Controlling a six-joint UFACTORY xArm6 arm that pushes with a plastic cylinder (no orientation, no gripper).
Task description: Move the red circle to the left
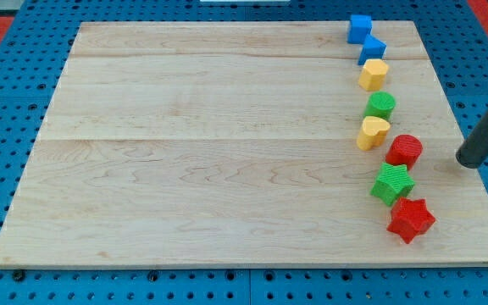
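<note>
The red circle [405,151] lies on the wooden board [210,152] near the view's right, in a column of blocks. My tip [467,160] is low over the board to the right of the red circle, a short gap away and not touching it. A yellow block [373,133] sits just to the upper left of the red circle. A green star [392,184] sits just below it.
The column runs down the view's right: two blue blocks [360,28] [373,50], a yellow block [374,74], a green circle [380,106], a yellow heart, the red circle, the green star, then a red star [411,219] at the bottom. Blue pegboard surrounds the board.
</note>
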